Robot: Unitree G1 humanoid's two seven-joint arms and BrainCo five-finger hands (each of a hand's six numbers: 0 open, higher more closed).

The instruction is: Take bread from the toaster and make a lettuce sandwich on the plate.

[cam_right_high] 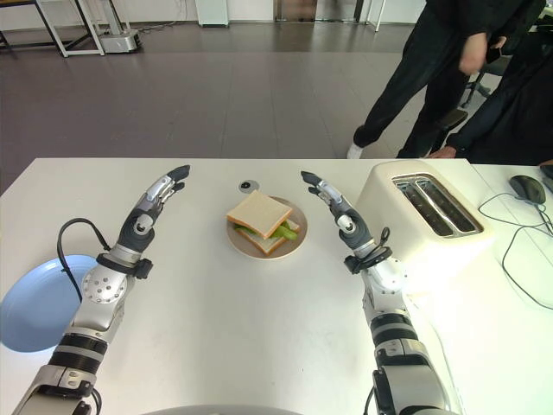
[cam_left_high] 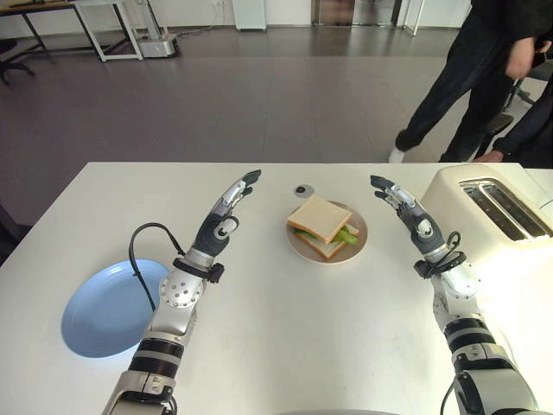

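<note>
nothing legible anywhere. no text, label, number or sign to make out on the toaster (cam_right_high: 432, 216), the plate (cam_left_high: 359, 245), the blue plate (cam_left_high: 95, 320) or the table (cam_left_high: 285, 346).

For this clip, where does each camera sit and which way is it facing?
Left eye view: on the robot's head, looking forward and down at the white table; shows the left hand and right hand, both open, on outstretched forearms either side of the sandwich.
Right eye view: same head, slightly to the right, same aim; both hands again, with the toaster whole and a mouse at the right edge.
Shared: white table, sandwich on its plate, blue plate, toaster.
</note>
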